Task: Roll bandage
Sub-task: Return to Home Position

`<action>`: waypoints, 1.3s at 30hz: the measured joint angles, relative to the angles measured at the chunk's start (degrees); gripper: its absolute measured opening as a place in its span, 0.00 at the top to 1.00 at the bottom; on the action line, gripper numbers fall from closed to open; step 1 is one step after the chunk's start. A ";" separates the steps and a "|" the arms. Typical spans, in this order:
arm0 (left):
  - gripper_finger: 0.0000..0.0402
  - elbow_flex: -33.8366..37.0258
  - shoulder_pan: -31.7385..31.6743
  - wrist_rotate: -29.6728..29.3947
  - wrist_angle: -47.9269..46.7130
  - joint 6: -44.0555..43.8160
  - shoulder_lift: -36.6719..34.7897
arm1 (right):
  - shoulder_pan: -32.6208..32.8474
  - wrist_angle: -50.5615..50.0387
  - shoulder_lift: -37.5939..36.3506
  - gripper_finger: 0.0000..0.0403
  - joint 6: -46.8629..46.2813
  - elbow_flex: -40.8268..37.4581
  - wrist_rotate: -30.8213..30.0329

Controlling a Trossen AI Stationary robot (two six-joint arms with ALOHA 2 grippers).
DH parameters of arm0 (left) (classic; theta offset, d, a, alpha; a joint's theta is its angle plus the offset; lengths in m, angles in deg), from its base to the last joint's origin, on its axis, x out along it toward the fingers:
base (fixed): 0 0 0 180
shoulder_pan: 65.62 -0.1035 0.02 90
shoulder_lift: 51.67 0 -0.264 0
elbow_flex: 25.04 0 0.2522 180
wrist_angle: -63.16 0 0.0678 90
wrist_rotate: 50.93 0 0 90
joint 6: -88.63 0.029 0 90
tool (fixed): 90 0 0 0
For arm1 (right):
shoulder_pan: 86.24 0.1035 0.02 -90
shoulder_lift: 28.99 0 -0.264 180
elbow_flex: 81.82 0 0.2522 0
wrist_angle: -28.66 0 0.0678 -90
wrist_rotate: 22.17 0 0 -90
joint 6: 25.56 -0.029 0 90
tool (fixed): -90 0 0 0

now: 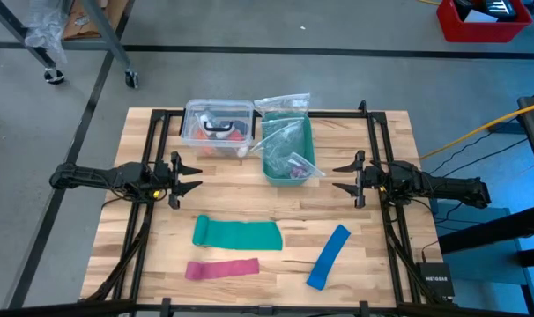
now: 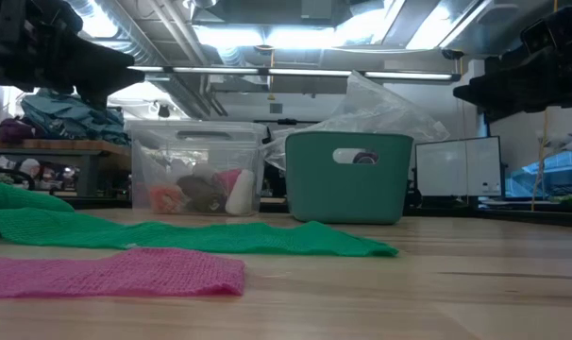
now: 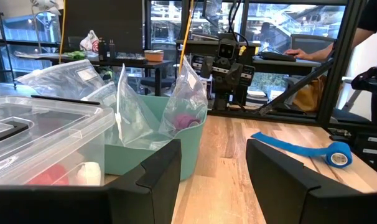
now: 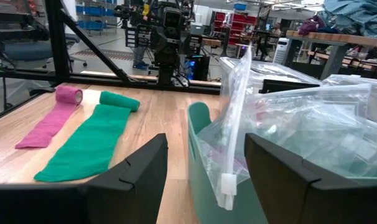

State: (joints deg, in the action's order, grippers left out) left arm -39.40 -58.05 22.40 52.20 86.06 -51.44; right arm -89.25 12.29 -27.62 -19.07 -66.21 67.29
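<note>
A small purple bundle (image 1: pixel 295 165) lies inside a clear plastic bag (image 1: pixel 289 132) in the teal bin (image 1: pixel 269 164) at the table's far middle. It also shows in the left wrist view (image 3: pixel 186 120) and through the bin's handle slot in the low view (image 2: pixel 364 158). No purple strip lies out on the table. My left gripper (image 1: pixel 189 176) hovers open at the table's left, level and pointing toward the bin. My right gripper (image 1: pixel 342 176) hovers open at the right, level and facing it. Both are empty.
A clear lidded box (image 1: pixel 218 128) with small items stands left of the bin. A green strip (image 1: pixel 238 234), a pink strip (image 1: pixel 221 269) and a blue strip (image 1: pixel 329 257) lie flat on the near half of the table. Black frame rails (image 1: pixel 152 158) run along both sides.
</note>
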 joint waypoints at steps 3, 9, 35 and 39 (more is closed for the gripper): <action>0.57 0.00 0.00 0.00 0.00 0.01 0.00 | 0.01 0.02 0.00 0.47 0.00 0.00 -0.26; 0.57 0.00 0.00 0.00 -0.01 0.01 0.00 | -0.01 -0.03 -0.02 0.47 0.00 0.00 1.56; 0.57 -0.02 0.00 0.00 -0.01 0.01 0.01 | -0.01 -0.03 0.00 0.47 0.00 0.00 2.04; 0.57 -0.02 0.00 0.00 0.01 0.00 0.00 | -0.01 -0.03 -0.02 0.47 0.00 0.00 2.04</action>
State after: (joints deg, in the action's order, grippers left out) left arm -39.42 -58.05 22.40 52.21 86.06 -51.44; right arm -89.26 12.26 -27.64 -19.08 -66.21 69.33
